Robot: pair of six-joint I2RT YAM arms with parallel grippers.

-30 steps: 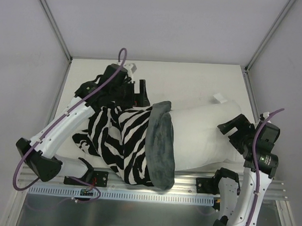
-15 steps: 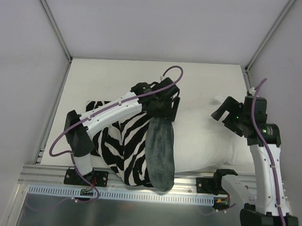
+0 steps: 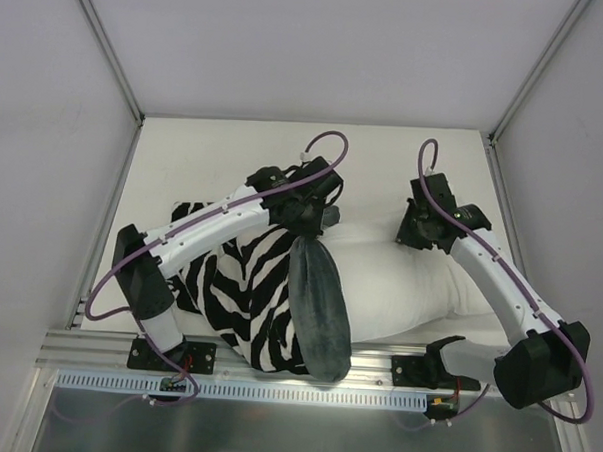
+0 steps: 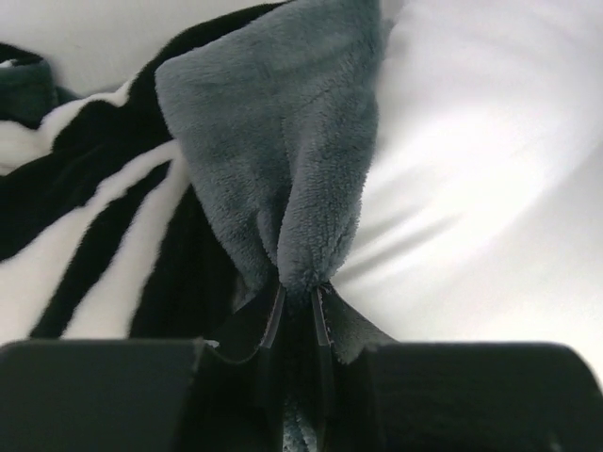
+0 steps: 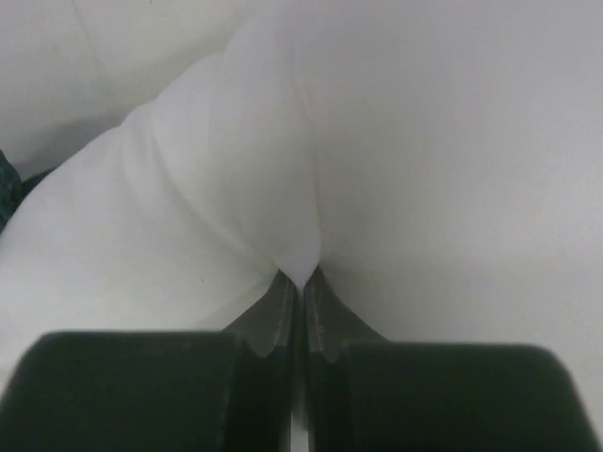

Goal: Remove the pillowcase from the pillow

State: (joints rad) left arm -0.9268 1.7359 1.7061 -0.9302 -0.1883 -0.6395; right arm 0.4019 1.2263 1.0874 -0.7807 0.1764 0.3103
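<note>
The left gripper (image 4: 297,294) is clamped on the grey rim of the pillowcase (image 4: 273,141), while farther right the right gripper (image 5: 300,282) pinches a fold of the pillow (image 3: 399,285).

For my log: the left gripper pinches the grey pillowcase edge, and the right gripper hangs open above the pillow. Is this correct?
Not quite: the right gripper is shut on a fold of the pillow, as the right wrist view shows.

We see a pale tabletop (image 3: 385,158) stretching toward 12 o'clock, an aluminium rail (image 3: 294,388) along its 6 o'clock edge above a metal sheet (image 3: 292,433), and grey walls (image 3: 319,47) framed by a slanted metal strut (image 3: 105,45) at 11 o'clock and a second strut (image 3: 539,71) at 1 o'clock.
</note>
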